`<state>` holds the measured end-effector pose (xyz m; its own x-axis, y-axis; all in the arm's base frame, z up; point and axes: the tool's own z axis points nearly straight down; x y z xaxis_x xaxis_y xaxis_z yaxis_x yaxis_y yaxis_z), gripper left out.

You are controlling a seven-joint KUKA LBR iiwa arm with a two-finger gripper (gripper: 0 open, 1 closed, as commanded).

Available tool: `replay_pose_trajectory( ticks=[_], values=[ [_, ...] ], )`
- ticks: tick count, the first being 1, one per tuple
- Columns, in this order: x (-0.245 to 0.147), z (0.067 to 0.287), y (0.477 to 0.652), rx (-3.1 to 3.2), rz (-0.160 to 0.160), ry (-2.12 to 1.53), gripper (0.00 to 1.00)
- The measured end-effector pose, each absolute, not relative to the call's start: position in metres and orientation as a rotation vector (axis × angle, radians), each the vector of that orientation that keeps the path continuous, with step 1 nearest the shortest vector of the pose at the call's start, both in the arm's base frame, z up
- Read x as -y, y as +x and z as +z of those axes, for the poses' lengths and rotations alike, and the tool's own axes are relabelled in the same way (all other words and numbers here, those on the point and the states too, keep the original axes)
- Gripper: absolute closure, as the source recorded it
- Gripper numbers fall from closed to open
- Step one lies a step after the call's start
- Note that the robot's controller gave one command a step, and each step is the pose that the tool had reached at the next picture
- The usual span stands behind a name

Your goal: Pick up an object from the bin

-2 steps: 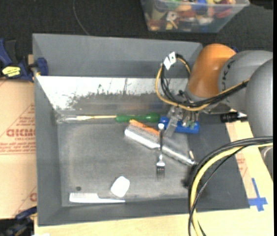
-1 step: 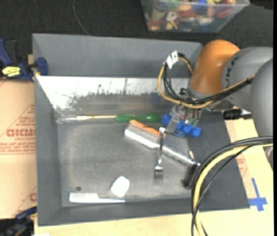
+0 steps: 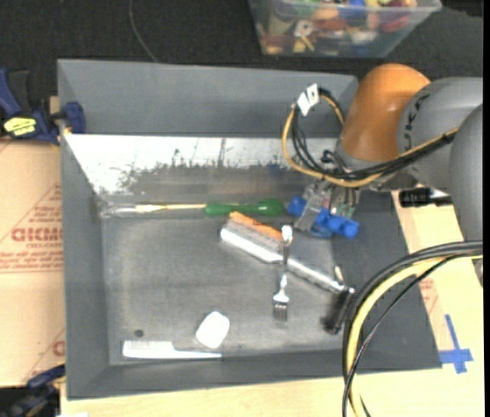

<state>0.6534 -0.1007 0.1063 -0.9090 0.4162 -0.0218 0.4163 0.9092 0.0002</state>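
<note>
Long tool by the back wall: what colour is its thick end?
Its thick end is green, clearest in the camera view.

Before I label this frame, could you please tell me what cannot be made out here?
Blue piece, camera view: partly under the gripper, kind unclear.
Green-handled tool, camera view: thin tip too small to identify.
Black handle, camera view: dark against the bin, outline unclear.

We look down on the grey metal bin (image 3: 80, 259) from above and a little from its near side, close enough that it takes most of our view; the robot arm (image 3: 445, 129) enters from its right.
</note>
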Motion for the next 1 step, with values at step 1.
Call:
replay_pose_trajectory(
  ticks=[1],
  values=[
    [0.101,0.148,0.6516,-3.056,-0.007,0.665,1.0]
  ],
)
